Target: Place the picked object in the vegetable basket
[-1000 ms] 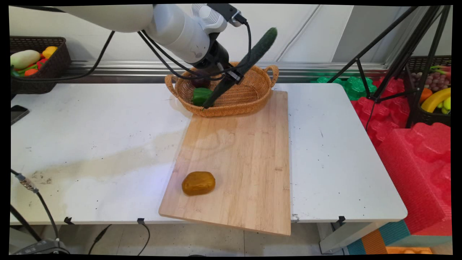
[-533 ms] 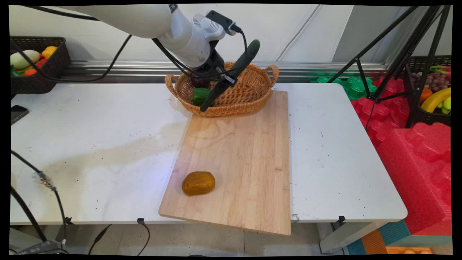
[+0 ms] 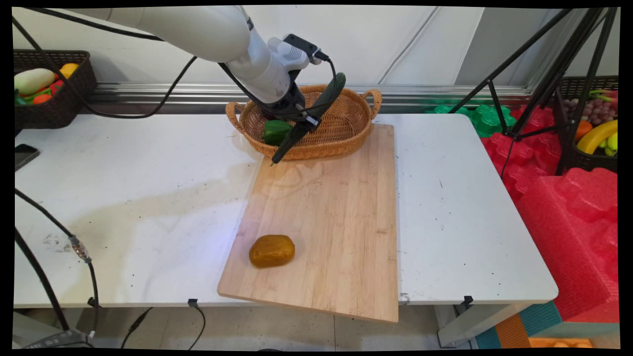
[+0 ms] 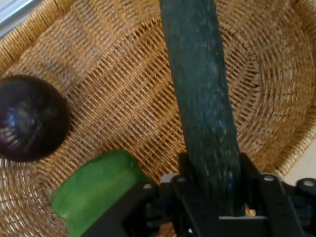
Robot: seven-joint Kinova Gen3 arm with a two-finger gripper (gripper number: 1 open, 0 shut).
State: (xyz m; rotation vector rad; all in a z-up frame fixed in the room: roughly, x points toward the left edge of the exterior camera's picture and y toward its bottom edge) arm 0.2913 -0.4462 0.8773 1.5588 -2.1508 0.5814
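Black two-finger gripper (image 3: 307, 120) (image 4: 213, 190) clamped across a long dark green cucumber (image 3: 307, 117) (image 4: 200, 94), fingers pressing it from both sides. Cucumber tilted: upper end up and to the right over the basket's far rim, lower end down and to the left, hanging past the basket's near rim just above the far left corner of the board. Whether that tip touches the board cannot be told.

Directly under the gripper: oval woven wicker basket with two handles (image 3: 348, 129) (image 4: 266, 74), standing at the far middle of the white table (image 3: 128, 183). Inside it, left part: a glossy green bell pepper (image 3: 275, 131) (image 4: 96, 195), and a dark purple round vegetable (image 4: 30, 123) just beyond the pepper. In the main view the purple one is hidden behind the arm.

Light wooden cutting board (image 3: 336, 222) lies from the basket toward the near edge of the table, its near right corner overhanging the edge. A brown rounded lump, potato-like (image 3: 272, 250), sits on the board's near left part, well apart from the gripper.
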